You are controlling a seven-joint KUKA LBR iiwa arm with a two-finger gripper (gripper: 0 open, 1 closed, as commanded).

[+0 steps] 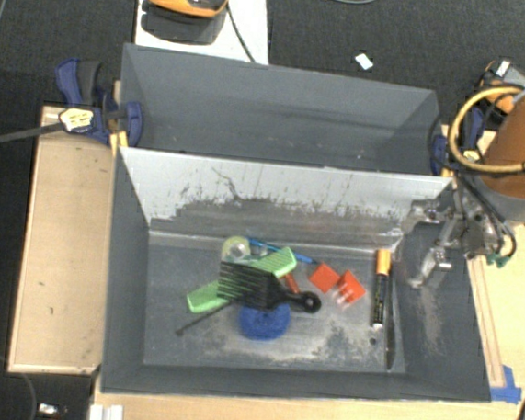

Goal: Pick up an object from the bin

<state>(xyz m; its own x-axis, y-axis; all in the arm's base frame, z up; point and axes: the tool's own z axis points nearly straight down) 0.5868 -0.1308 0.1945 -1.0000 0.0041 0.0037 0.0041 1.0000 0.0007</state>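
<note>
My gripper (430, 270) hangs over the bin's right sloping wall, open with nothing between its fingers. Just to its left a black pen with a yellow-orange cap (380, 295) lies lengthwise on the bin floor, a little apart from the gripper. Two small orange blocks (338, 284) sit further left of the pen.
In the middle of the floor lies a small heap: a green bar, a black comb-like tool with a looped handle end, a blue disc (263, 323) and a pale round thing (236, 248). The arm with its orange cover and cables enters from the right.
</note>
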